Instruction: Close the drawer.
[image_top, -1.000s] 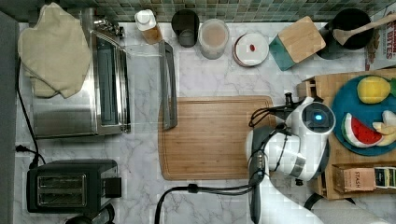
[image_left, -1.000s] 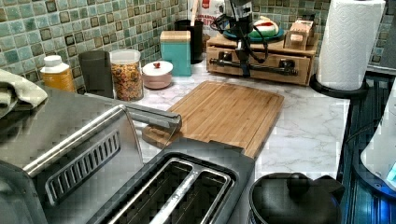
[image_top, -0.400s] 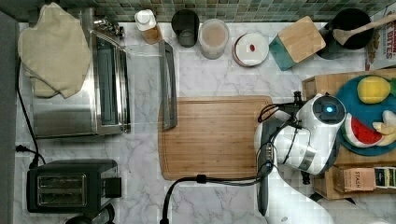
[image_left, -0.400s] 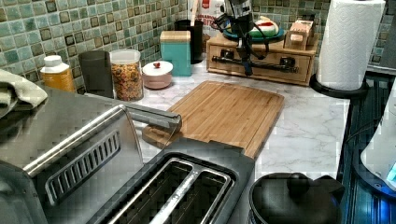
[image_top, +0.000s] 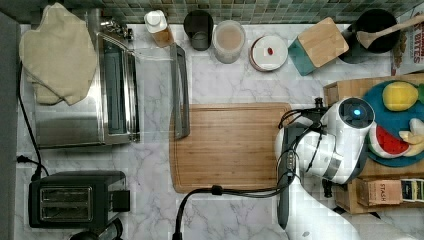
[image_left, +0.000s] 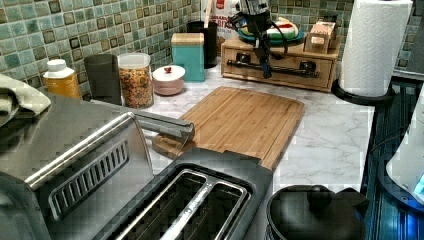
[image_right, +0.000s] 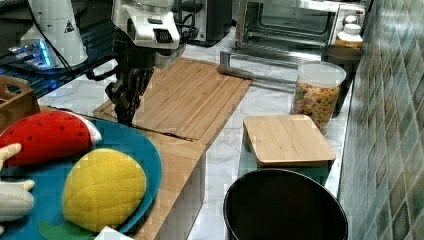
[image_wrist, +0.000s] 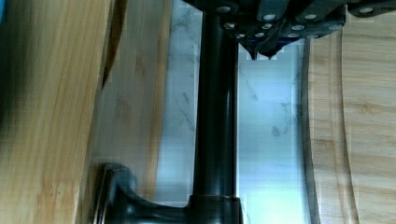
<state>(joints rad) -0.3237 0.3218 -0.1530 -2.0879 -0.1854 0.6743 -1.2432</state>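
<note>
- Bamboo cutting board (image_top: 230, 145), the top view's middle: clear of the work.
- Black bar handle (image_wrist: 215, 116): best pressed squarely, mid-bar.
- Gripper (image_wrist: 262, 52): fingers clenched, empty, beside the handle.
- Drawer (image_left: 295, 79), the top view's right, under the fruit plate (image_top: 395, 125): seemingly barely ajar; push straight till flush.

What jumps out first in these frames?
The white robot arm at the top view's right, over the wooden drawer box, its gripper down at the box's black bar handle. On the box top, a blue plate holds toy fruit. A large bamboo cutting board lies mid-counter, with a toaster oven and a black toaster at the top view's left.
</note>
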